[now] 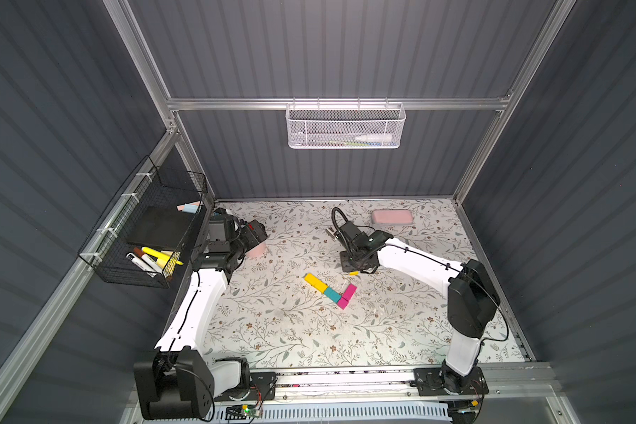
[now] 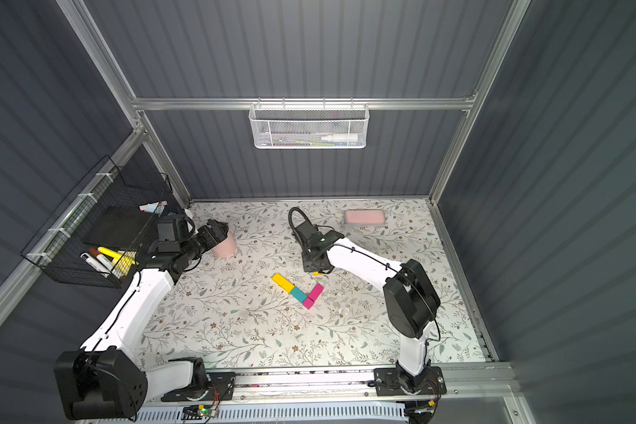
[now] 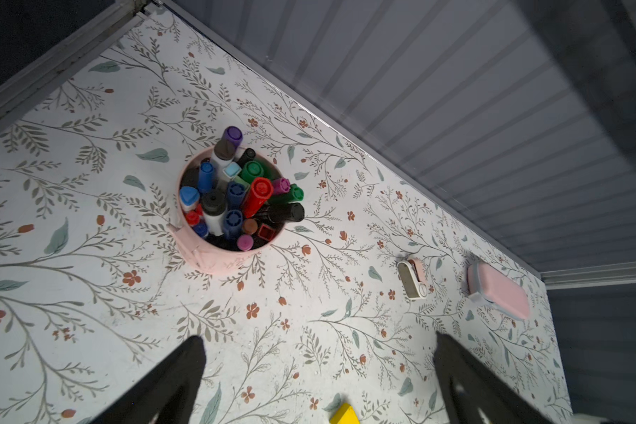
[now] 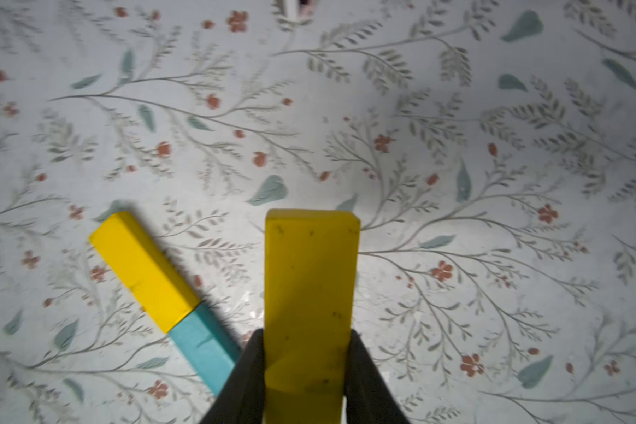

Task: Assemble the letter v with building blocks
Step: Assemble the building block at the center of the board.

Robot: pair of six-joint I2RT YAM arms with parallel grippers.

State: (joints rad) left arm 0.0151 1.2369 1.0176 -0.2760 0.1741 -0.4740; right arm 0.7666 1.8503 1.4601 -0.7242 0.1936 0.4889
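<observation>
Mid-table in both top views, a long yellow brick (image 1: 315, 282) (image 2: 283, 282), a teal brick (image 1: 332, 294) and a short magenta brick (image 1: 343, 303) lie end to end as one slanted arm. A long magenta brick (image 1: 349, 290) slants up to the right from the magenta end. My right gripper (image 4: 306, 332) is shut on the second long yellow brick (image 4: 311, 279), held above the table just behind the long magenta one; only a sliver of it (image 1: 353, 273) shows from above. The lying yellow brick (image 4: 144, 271) and teal brick (image 4: 202, 352) are beside it. My left gripper (image 3: 320, 341) stands open and empty over the table's back left.
A pink cup (image 3: 213, 257) (image 1: 256, 251) full of markers stands under my left gripper. A pale pink case (image 1: 391, 217) and a small white object (image 3: 413, 279) lie near the back wall. A black wire basket (image 1: 144, 235) hangs on the left wall, a white mesh basket (image 1: 346, 126) on the back wall.
</observation>
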